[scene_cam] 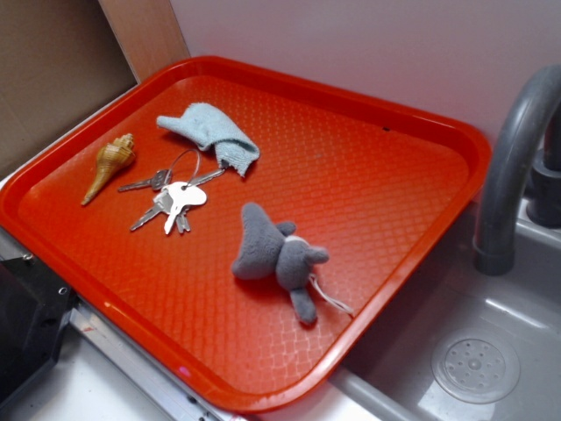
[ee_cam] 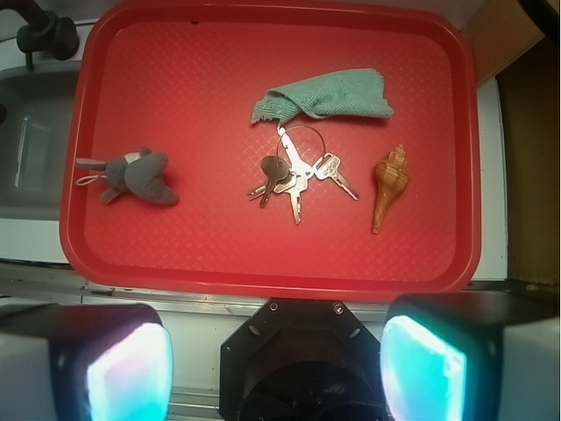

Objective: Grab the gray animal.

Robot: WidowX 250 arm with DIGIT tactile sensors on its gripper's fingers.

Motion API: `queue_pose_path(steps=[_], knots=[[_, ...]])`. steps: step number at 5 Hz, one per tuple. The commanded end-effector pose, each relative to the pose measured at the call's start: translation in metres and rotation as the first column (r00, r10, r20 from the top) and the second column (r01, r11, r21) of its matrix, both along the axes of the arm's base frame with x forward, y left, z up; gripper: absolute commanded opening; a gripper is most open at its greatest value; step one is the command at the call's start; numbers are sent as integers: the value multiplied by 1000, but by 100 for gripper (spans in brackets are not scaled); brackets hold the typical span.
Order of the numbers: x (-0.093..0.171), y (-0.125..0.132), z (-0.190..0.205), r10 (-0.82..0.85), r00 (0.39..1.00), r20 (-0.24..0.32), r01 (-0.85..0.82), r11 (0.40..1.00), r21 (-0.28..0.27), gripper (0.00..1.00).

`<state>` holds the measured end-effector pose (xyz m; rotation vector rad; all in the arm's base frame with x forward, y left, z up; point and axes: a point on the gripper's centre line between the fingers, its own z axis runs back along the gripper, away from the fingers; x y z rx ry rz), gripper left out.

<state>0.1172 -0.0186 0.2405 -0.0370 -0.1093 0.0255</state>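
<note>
red textured plastic tray (scene_cam: 412, 175) beside grey sink w/ faucet (scene_cam: 513, 167); small dark-gray plush animal (scene_cam: 276, 254) on it. only wrist view shows gripper (ee_cam: 279, 364), jaws apart.

one red tray (scene_cam: 456, 140), one gray animal (scene_cam: 276, 253), one blue-gray cloth (scene_cam: 209, 130), one bunch of keys (scene_cam: 175, 200), looks like five or so, one seashell (scene_cam: 110, 165), one faucet (scene_cam: 513, 158), one sink drain (scene_cam: 475, 368)

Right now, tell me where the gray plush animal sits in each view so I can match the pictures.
Exterior: the gray plush animal lies on the red tray, lower center, nearest the faucet side.
Wrist: it lies at the tray's left, well ahead of the open gripper.
Shared landmark: the key ring, between the plush and the seashell.
</note>
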Motion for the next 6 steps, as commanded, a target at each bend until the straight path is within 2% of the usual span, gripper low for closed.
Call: queue_pose_path(steps=[1,2,3,4,5,6], knots=[[0,0,0,0,1000,0,0,1000,0,100],[21,-11,-11,-188,979,73,191,981,-39,100],[43,-27,-25,-377,918,118,382,924,-15,100],[66,-60,-49,-583,799,149,592,806,-22,100],[82,-95,-81,-688,719,95,692,722,-2,100],[88,-117,-106,-754,654,61,757,653,-35,100]])
